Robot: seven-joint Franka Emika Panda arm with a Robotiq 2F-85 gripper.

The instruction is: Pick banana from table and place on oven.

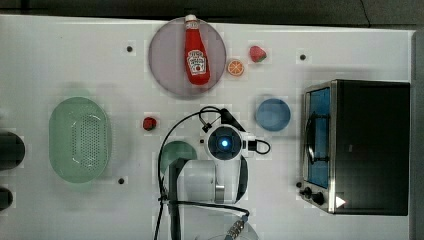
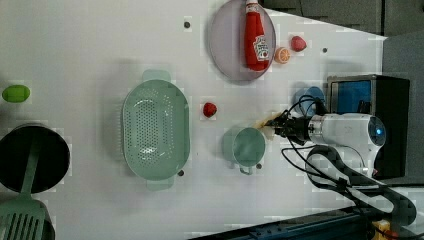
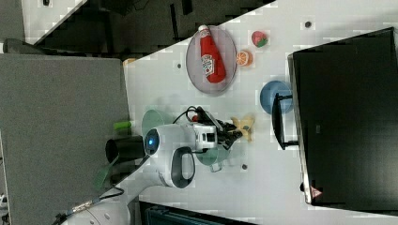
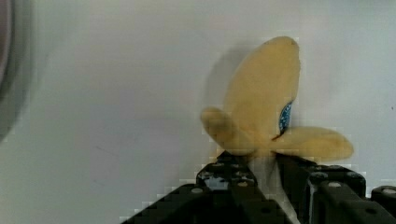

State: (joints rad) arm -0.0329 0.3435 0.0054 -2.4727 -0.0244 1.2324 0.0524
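Note:
The banana (image 4: 266,107) is pale yellow with peel flaps spread, set against the white table (image 4: 107,93). My gripper (image 4: 264,163) is shut on its lower end, a black finger on each side. In the left view the banana (image 2: 265,123) pokes out of the gripper (image 2: 277,125) beside the green cup (image 2: 246,146). The right view shows the banana (image 3: 244,125) at the gripper (image 3: 234,133), between the cup and the oven (image 3: 347,117). In the top view the arm's wrist (image 1: 225,143) covers the banana. The oven (image 1: 370,145) stands at the top view's right.
A blue bowl (image 1: 273,114) sits between the arm and the oven. A green colander (image 1: 80,139) is at the top view's left, with a ketchup bottle (image 1: 196,50) on a grey plate (image 1: 167,70). An orange slice (image 1: 235,67) and strawberries (image 1: 257,53) (image 1: 149,123) lie around.

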